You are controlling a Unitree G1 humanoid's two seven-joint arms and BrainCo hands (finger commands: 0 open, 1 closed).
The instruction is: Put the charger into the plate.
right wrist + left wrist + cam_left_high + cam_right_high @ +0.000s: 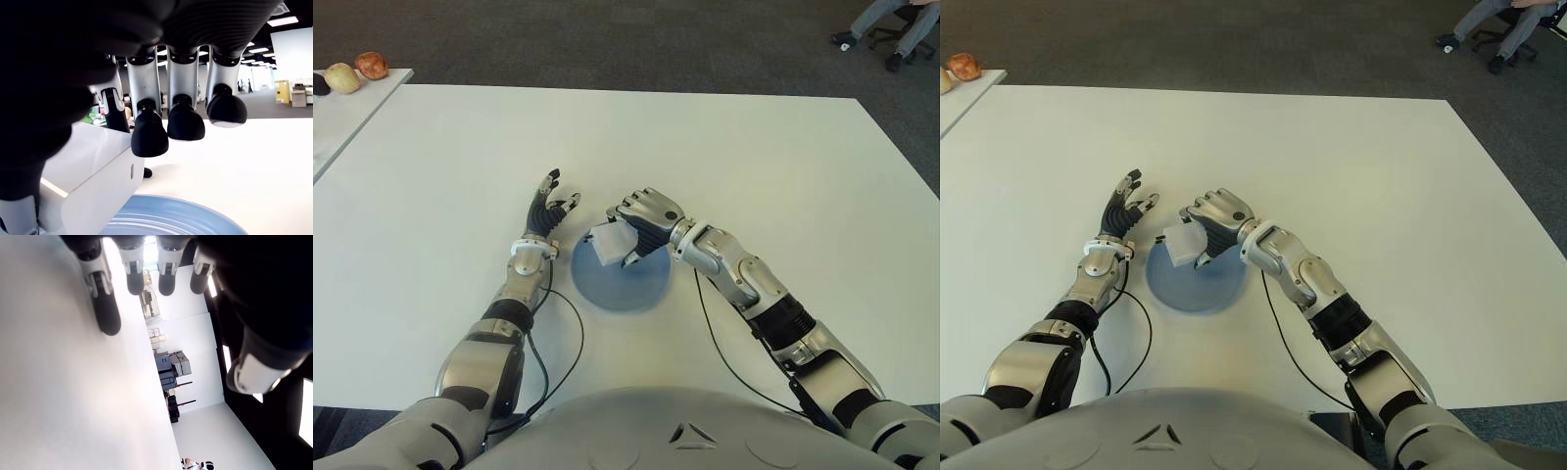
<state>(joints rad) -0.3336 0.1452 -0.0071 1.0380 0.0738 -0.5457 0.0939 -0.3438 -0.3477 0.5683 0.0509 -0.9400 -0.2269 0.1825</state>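
My right hand [641,230] gripped the white charger [610,244] over the blue plate [622,279], frame centre. Left hand [548,211] open beside it. Best to lower further, then release gently.

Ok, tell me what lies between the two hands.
Left hand open; right hand grips the charger above the plate. Between them, the blue plate, per both eye views.

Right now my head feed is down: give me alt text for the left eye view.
The right hand holds the white charger over the far edge of the blue plate on the white table. The left hand shows open, left of the plate.
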